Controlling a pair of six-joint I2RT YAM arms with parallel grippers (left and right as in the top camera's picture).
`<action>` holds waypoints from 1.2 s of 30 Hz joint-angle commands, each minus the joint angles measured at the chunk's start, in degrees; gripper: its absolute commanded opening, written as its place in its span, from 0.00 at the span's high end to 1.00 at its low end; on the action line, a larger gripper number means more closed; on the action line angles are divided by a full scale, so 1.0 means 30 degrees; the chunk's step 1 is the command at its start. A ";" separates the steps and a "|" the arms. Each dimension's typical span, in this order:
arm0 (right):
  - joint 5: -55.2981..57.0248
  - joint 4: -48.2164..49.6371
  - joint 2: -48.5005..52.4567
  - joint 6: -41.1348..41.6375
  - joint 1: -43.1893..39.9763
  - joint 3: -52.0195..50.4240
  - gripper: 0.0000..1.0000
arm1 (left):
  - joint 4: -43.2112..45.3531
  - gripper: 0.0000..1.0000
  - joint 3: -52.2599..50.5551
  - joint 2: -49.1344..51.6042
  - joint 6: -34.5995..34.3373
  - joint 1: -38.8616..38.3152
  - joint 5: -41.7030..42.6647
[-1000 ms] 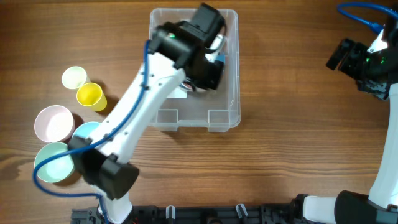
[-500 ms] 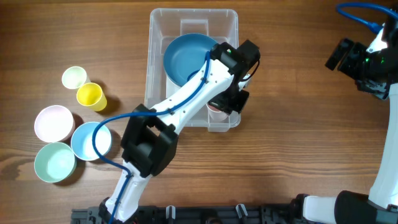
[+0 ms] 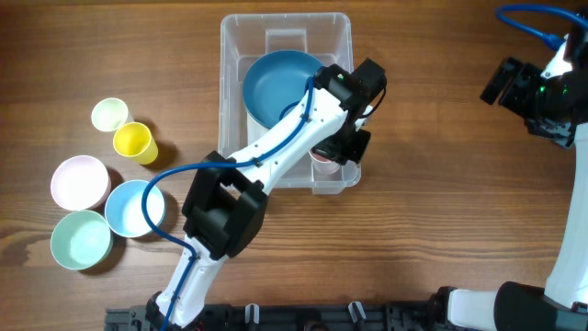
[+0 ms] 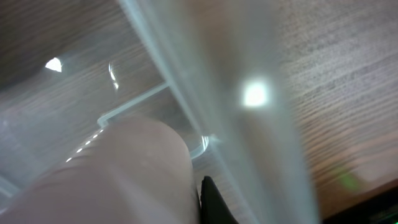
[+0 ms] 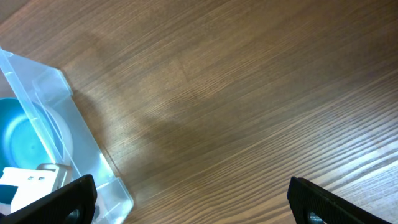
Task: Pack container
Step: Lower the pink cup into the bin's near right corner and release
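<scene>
The clear plastic container (image 3: 220, 110) stands at the back middle of the table, with a blue bowl (image 3: 276, 83) inside it. My left gripper (image 3: 336, 147) reaches down into the container's front right corner and is shut on a pale pink cup (image 3: 322, 157). In the left wrist view the pink cup (image 4: 112, 174) fills the lower left, against one black finger (image 4: 209, 200) and next to the container's blurred wall (image 4: 205, 74). My right gripper (image 3: 507, 83) is open and empty over bare table at the far right; the right wrist view shows its jaws (image 5: 193, 205) wide apart, right of the container (image 5: 81, 143).
To the left of the container stand a small white cup (image 3: 109, 114), a yellow cup (image 3: 133, 141), a pink bowl (image 3: 78, 181), a light blue bowl (image 3: 134, 208) and a teal bowl (image 3: 81, 239). The left arm crosses the container's front.
The left arm has swung from the back of the container to its front right corner. The blue bowl, hidden under the arm before, now shows in the container. The right arm has not moved.
</scene>
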 commanded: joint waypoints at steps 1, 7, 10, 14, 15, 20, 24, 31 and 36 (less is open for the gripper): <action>-0.0291 -0.0007 -0.0306 -0.0197 0.0044 -0.0160 0.00 | 0.0197 0.96 -0.0109 0.0452 -0.2761 0.1071 -0.0874; -0.0299 -0.0015 -0.0284 -0.0197 0.0044 -0.0160 0.00 | 0.1515 0.96 -0.0109 -0.0525 -0.5741 0.2200 -0.0874; -0.0299 -0.0015 -0.0284 -0.0197 0.0044 -0.0160 0.00 | 0.1639 0.96 -0.0255 -0.0481 -0.7723 0.2215 -0.0867; -0.0299 -0.0015 -0.0284 -0.0197 0.0044 -0.0160 0.00 | 0.1909 0.96 -0.0321 -0.0481 -0.8626 0.1319 -0.0882; -0.0306 -0.0015 -0.0284 -0.0197 0.0044 -0.0160 0.00 | 0.1807 0.96 -0.0321 -0.0481 -0.8816 0.1056 -0.0874; -0.0306 -0.0029 -0.0284 -0.0204 0.0044 -0.0160 0.00 | 0.1319 0.96 -0.0364 -0.0481 -0.8976 -0.0233 -0.0991; -0.0372 -0.0036 -0.0284 -0.0277 0.0044 -0.0160 0.00 | 0.1785 0.96 -0.1035 -0.0481 -1.0149 -0.0474 -0.1603; -0.0379 -0.0058 -0.0284 -0.0270 0.0044 -0.0160 0.00 | 0.4313 0.96 -0.4160 -0.0481 -1.0805 -0.0109 -0.1741; -0.0379 -0.0058 -0.0291 -0.0262 0.0044 -0.0160 0.00 | 0.4524 0.96 -0.4415 -0.0481 -1.0287 -0.0058 -0.1894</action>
